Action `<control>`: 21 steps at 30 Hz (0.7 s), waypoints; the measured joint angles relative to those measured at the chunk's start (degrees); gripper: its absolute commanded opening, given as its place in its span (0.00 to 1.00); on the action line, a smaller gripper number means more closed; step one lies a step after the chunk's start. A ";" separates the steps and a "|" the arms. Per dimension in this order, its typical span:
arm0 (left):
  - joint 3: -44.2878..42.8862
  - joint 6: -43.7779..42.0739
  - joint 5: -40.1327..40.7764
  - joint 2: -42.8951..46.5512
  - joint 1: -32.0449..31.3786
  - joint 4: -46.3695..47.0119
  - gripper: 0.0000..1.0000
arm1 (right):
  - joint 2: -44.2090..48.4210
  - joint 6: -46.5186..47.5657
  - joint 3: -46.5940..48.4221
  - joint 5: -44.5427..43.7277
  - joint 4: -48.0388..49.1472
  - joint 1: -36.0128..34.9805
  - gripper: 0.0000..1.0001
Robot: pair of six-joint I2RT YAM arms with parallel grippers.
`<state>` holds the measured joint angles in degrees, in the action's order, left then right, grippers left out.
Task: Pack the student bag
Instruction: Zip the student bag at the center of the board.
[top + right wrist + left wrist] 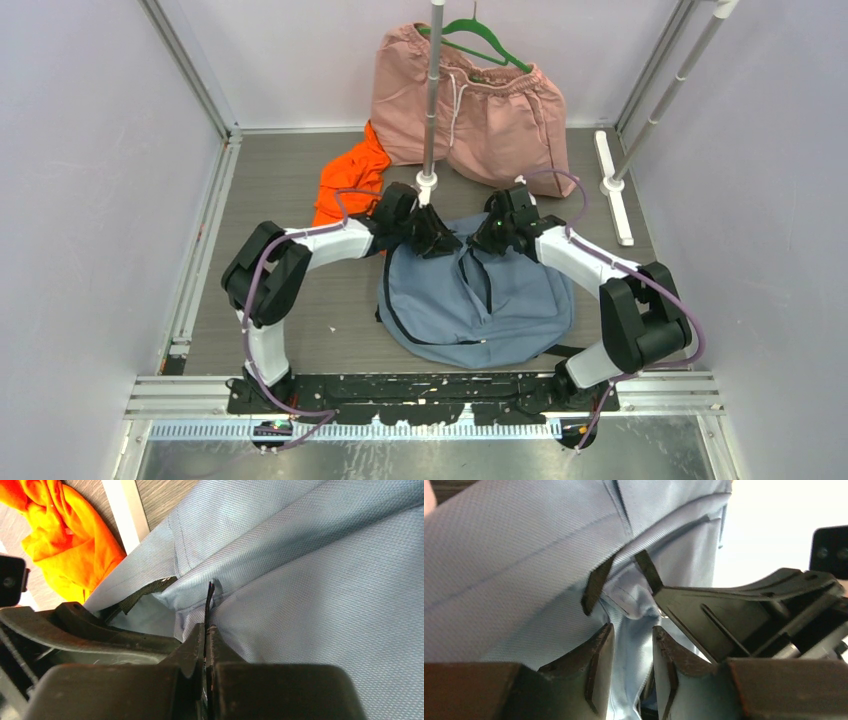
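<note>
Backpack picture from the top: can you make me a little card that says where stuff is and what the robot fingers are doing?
bag: student bag lies flat on the table, between the two arms
left side: left fingers are apart, with bag fabric showing between them
right side: right fingers are shut on the blue fabric at the bag's top edge
behind the bag: pink shorts on a green hanger; orange garment crumpled beside them
</note>
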<state>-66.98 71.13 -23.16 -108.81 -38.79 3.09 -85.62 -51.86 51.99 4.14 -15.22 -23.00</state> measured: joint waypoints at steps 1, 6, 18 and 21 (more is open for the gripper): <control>0.00 -0.17 -0.31 0.48 0.22 -0.37 0.41 | 0.15 0.02 -0.22 0.00 0.31 0.00 0.01; -0.11 -1.09 -1.36 3.50 0.61 -0.76 0.44 | 1.42 0.52 -1.57 0.46 1.92 0.00 0.01; -1.81 0.72 -3.80 0.44 0.26 0.28 0.41 | 2.49 0.76 -2.32 1.11 3.50 0.00 0.01; -1.99 1.60 -3.58 -1.22 0.13 0.22 0.40 | 2.49 0.83 -2.38 1.09 3.61 0.00 0.01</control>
<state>-68.97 72.73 -26.74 -110.04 -38.65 3.31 -83.13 -51.03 49.60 5.23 -11.62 -23.00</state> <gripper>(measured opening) 0.406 0.040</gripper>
